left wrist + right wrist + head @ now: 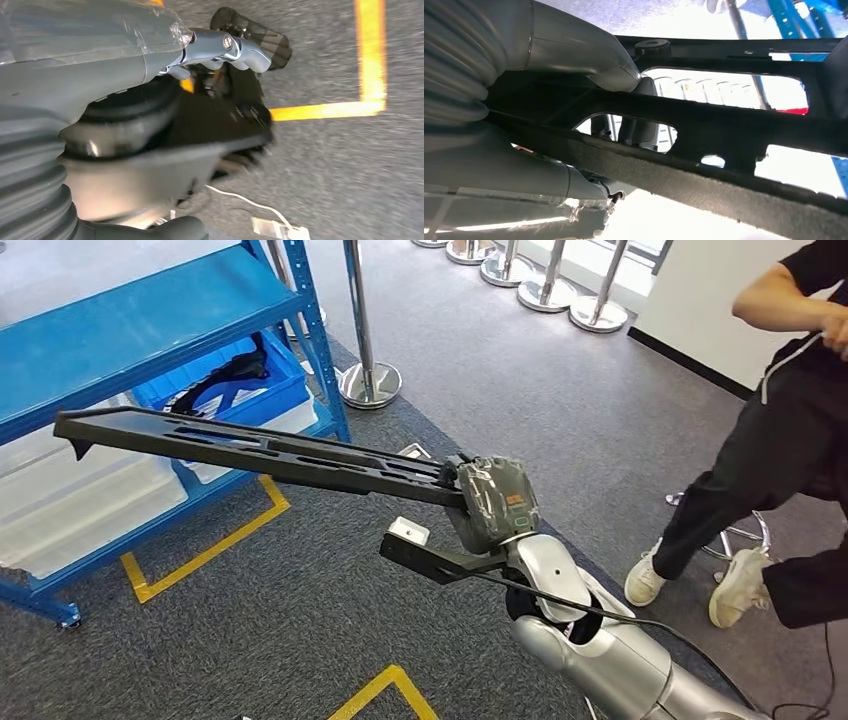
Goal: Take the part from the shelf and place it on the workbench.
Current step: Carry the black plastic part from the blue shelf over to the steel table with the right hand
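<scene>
Black plastic, the long part (260, 448) is gripped at one end by the right hand (495, 502) (left hand (220, 50) open, empty); the shelf (310, 330) could be clipped in turning.

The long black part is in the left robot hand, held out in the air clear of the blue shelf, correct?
Not quite: the right robot hand holds the long black part, not the left. The head view shows it gripped at one end by the arm coming in on the right, and the right wrist view shows it close against that hand. The rest stands: it is in the air, clear of the blue shelf.
</scene>
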Motion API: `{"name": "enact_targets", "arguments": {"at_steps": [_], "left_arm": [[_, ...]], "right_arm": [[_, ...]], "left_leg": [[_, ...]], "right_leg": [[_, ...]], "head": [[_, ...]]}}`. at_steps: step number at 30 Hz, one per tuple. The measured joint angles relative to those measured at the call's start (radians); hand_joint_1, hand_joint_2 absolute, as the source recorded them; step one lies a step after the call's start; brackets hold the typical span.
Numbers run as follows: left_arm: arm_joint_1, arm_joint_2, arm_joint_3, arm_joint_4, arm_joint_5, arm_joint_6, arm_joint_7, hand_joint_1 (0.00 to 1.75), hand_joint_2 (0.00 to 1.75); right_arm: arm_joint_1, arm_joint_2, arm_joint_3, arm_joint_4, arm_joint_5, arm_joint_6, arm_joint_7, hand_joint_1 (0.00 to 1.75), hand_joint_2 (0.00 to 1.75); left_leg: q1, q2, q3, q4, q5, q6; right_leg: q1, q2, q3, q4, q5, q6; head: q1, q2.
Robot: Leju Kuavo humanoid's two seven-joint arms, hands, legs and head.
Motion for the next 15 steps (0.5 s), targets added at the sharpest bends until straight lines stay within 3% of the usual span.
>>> {"name": "enact_targets", "arguments": {"at_steps": [1, 2, 4, 6, 8, 10, 12, 15], "left_arm": [[0.001, 0.0, 0.0, 0.0, 0.0, 0.002, 0.0, 0.0, 1.75], [0.002, 0.0, 0.0, 0.0, 0.0, 0.004, -0.001, 0.0, 1.75], [0.002, 0.0, 0.0, 0.0, -0.001, 0.007, -0.002, 0.0, 1.75], [0.002, 0.003, 0.0, 0.0, -0.001, 0.011, -0.003, 0.0, 1.75], [0.002, 0.005, -0.001, 0.0, -0.001, 0.013, -0.003, 0.0, 1.75], [0.001, 0.005, -0.001, 0.0, -0.001, 0.015, -0.003, 0.0, 1.75], [0.0, 0.005, -0.001, 0.0, -0.001, 0.016, -0.004, 0.0, 1.75], [0.001, 0.005, -0.001, 0.0, -0.001, 0.017, -0.005, 0.0, 1.75]], "right_arm": [[0.001, 0.0, 0.0, 0.0, 0.0, 0.0, 0.0, 1.75, 1.75], [0.003, 0.0, 0.0, 0.001, 0.0, 0.0, 0.0, 1.75, 1.75], [0.004, 0.0, 0.0, 0.001, 0.001, 0.0, 0.001, 1.75, 1.75], [0.004, 0.0, 0.0, 0.001, 0.003, 0.0, 0.002, 1.75, 1.75], [0.005, 0.0, 0.0, 0.001, 0.005, -0.001, 0.004, 1.75, 1.75], [0.006, 0.0, -0.002, 0.001, 0.006, -0.001, 0.004, 1.75, 1.75], [0.005, 0.0, -0.004, 0.001, 0.007, -0.001, 0.005, 1.75, 1.75], [0.006, -0.001, -0.006, 0.001, 0.008, -0.002, 0.005, 1.75, 1.75]], "left_leg": [[-0.003, -0.003, -0.005, 0.033, -0.005, 0.003], [-0.007, -0.004, 0.007, 0.03, 0.007, 0.009], [-0.014, -0.014, 0.08, -0.078, 0.056, 0.026], [-0.017, -0.036, 0.149, -0.192, 0.08, 0.043], [-0.017, -0.041, 0.167, -0.233, 0.079, 0.049], [-0.014, -0.028, 0.169, -0.255, 0.086, 0.054], [-0.006, -0.014, 0.173, -0.272, 0.095, 0.061], [0.002, 0.007, 0.171, -0.277, 0.099, 0.063]], "right_leg": [[0.005, 0.008, -0.008, 0.003, 0.004, -0.003], [0.009, 0.017, -0.015, 0.007, 0.007, -0.005], [0.015, 0.033, -0.024, 0.016, 0.01, -0.006], [0.018, 0.046, -0.032, 0.022, 0.012, -0.003], [0.016, 0.056, -0.04, 0.023, 0.018, 0.004], [0.017, 0.06, -0.044, 0.026, 0.02, 0.014], [0.016, 0.042, -0.067, 0.07, -0.01, 0.029], [-0.005, 0.013, -0.158, 0.252, -0.089, 0.055]], "head": [[-0.005, 0.0], [-0.009, 0.0], [-0.017, 0.0], [-0.02, 0.0], [-0.022, 0.0], [-0.03, 0.0], [-0.026, 0.0], [-0.012, 0.0]]}}
